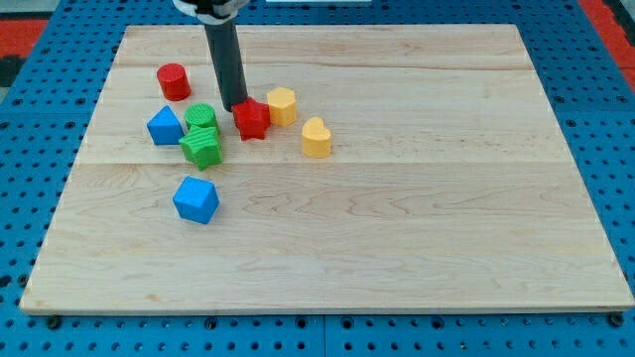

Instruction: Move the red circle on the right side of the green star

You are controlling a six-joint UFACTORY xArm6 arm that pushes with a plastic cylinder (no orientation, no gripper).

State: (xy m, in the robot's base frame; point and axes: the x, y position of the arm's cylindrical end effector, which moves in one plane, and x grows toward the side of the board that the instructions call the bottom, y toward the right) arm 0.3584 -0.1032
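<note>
The red circle (174, 81) is a short red cylinder near the board's top left. The green star (202, 148) lies below and to the right of it, touching a round green block (201, 117) just above it. My tip (236, 107) stands to the right of the round green block and at the upper left edge of a red star-shaped block (252, 120), seemingly touching it. The red circle is about a block and a half to the upper left of my tip, apart from it.
A blue block (165, 126) sits left of the green pair. A blue cube (196, 199) lies below them. A yellow hexagon (282, 105) touches the red star's right. A yellow heart (317, 138) lies farther right. The wooden board (397, 228) rests on a blue pegboard.
</note>
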